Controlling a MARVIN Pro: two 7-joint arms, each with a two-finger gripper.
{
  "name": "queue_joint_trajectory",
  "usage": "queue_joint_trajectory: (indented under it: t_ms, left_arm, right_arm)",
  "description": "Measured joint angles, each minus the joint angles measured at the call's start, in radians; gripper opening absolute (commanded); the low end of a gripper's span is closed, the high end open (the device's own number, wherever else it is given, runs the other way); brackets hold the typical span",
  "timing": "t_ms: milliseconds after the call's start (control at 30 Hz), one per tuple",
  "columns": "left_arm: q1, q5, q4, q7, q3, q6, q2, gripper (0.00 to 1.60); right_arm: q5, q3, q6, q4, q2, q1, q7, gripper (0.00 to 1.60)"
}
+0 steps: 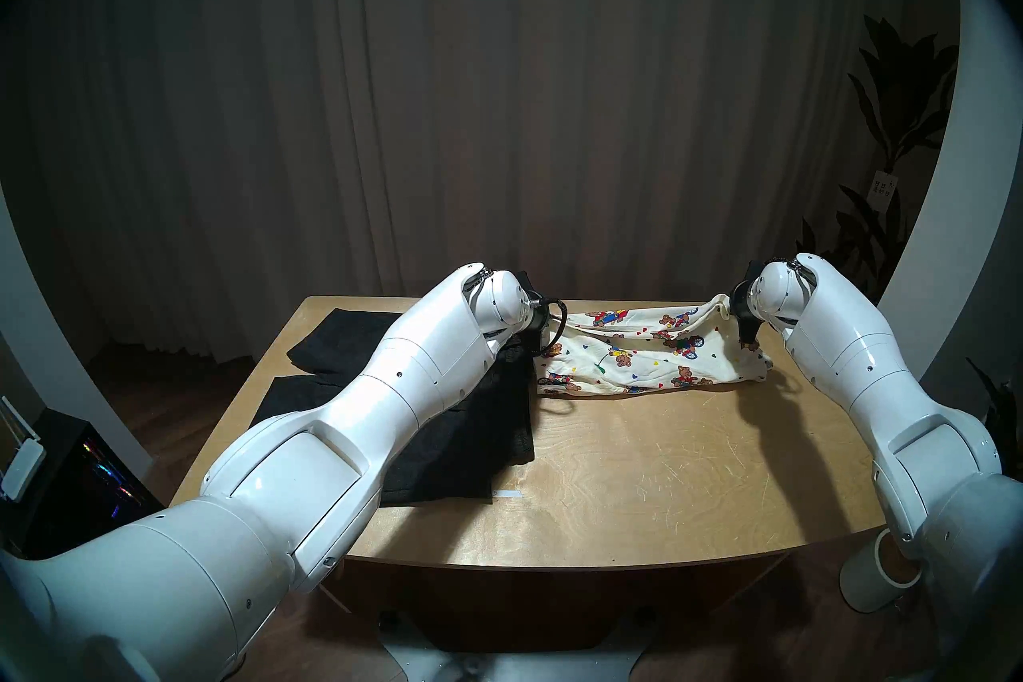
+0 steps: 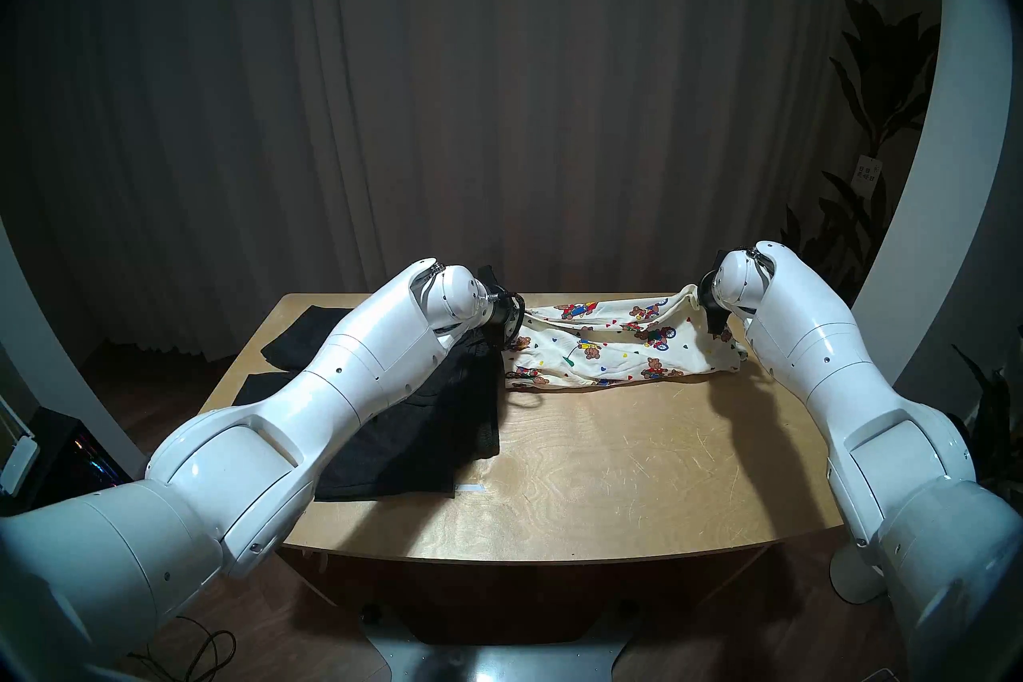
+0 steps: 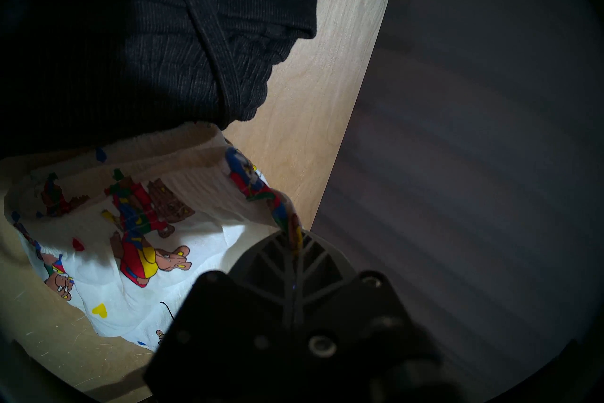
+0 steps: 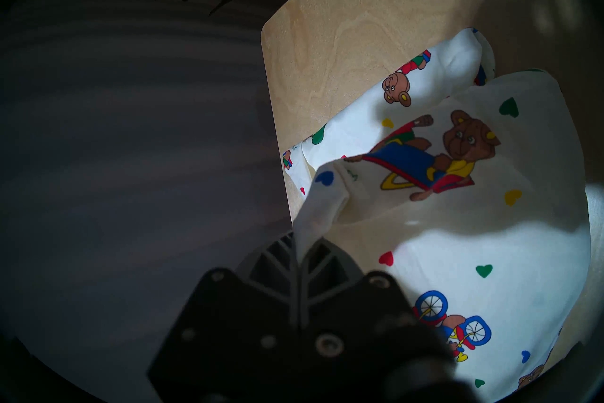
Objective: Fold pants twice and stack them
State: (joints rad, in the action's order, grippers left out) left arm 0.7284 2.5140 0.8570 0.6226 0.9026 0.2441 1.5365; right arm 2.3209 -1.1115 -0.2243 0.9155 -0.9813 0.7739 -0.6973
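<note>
The cream teddy-bear pants (image 1: 636, 360) lie bunched across the back right of the wooden table (image 1: 636, 487). My left gripper (image 3: 292, 238) is shut on their left far edge. My right gripper (image 4: 299, 245) is shut on their right far corner. Both held ends are raised a little, and the cloth (image 4: 457, 229) sags between them, its near part resting on the table. The charcoal-black pants (image 1: 476, 421) lie spread flat on the table's left half, partly hidden under my left arm. Their ribbed waistband (image 3: 209, 42) touches the cream pants (image 3: 137, 229).
A small white tape mark (image 1: 506, 492) sits on the table near the black pants' front corner. A white cylinder (image 1: 880, 581) stands on the floor at the right. A dark box with lights (image 1: 83, 476) stands at the left. A plant (image 1: 897, 111) and a curtain stand behind.
</note>
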Motion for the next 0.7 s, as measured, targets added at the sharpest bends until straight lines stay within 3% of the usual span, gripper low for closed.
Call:
queue_joint_trajectory:
  t_ms: [200, 433, 467, 500, 533, 600, 633, 700]
  left_arm:
    - [-0.005, -0.006, -0.027, -0.005, 0.005, -0.001, 0.007, 0.68]
    - [-0.011, -0.014, -0.058, -0.011, 0.012, -0.002, 0.014, 0.58]
    - [-0.012, -0.015, -0.061, -0.012, 0.013, -0.002, 0.015, 0.59]
    - [-0.014, -0.016, -0.065, -0.013, 0.015, -0.003, 0.016, 0.58]
    - [-0.015, -0.017, -0.068, -0.014, 0.015, -0.003, 0.017, 0.58]
    - [-0.019, -0.02, -0.074, -0.016, 0.018, -0.003, 0.02, 0.57]
    - [-0.02, -0.02, -0.076, -0.016, 0.018, -0.004, 0.02, 0.56]
    - [-0.023, -0.023, -0.08, -0.018, 0.02, -0.004, 0.023, 0.5]
  right_arm:
    - [-0.017, 0.014, -0.009, -0.036, -0.015, -0.022, 0.009, 0.0]
    - [-0.036, 0.032, -0.02, -0.08, -0.034, -0.046, 0.018, 0.01]
    - [-0.038, 0.033, -0.022, -0.085, -0.036, -0.049, 0.019, 0.26]
    - [-0.041, 0.036, -0.024, -0.091, -0.04, -0.053, 0.021, 0.32]
    - [-0.043, 0.038, -0.025, -0.097, -0.043, -0.056, 0.022, 0.51]
    - [-0.048, 0.043, -0.028, -0.109, -0.049, -0.063, 0.024, 0.73]
    - [-0.05, 0.044, -0.029, -0.112, -0.051, -0.065, 0.025, 0.74]
    - [-0.054, 0.048, -0.032, -0.123, -0.056, -0.072, 0.027, 1.04]
